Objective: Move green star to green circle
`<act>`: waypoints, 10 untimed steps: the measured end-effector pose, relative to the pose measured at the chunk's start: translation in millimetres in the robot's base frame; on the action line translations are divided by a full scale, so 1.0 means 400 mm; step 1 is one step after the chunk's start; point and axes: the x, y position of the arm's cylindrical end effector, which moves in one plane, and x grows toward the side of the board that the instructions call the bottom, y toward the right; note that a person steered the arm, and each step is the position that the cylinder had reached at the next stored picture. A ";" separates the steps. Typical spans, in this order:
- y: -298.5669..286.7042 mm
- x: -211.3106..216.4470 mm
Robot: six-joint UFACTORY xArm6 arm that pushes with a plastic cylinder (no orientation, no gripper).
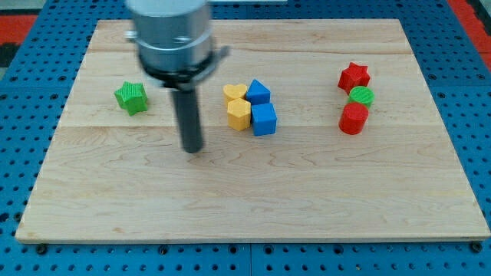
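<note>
yellow and blue cluster (250, 107) mid-board between green star (131, 97), green circle (361, 96)

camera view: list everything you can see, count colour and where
green star: 1, green, the view's left, alone
yellow heart: 1, yellow, centre cluster, upper left of it
yellow block: 1, yellow, shape unclear, centre cluster, lower left
blue triangle-like block: 1, blue, centre cluster, upper right
blue cube: 1, blue, centre cluster, lower right
red star: 1, red, the view's right, top of a column
green circle: 1, green, between the two red blocks
red block: 1, red, shape unclear, below the circle
table: 1, light wood
my tip: 1, dark rod end, right of and below the green star, apart from every block
</note>
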 end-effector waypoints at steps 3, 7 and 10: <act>-0.151 -0.132; -0.299 -0.186; -0.267 -0.301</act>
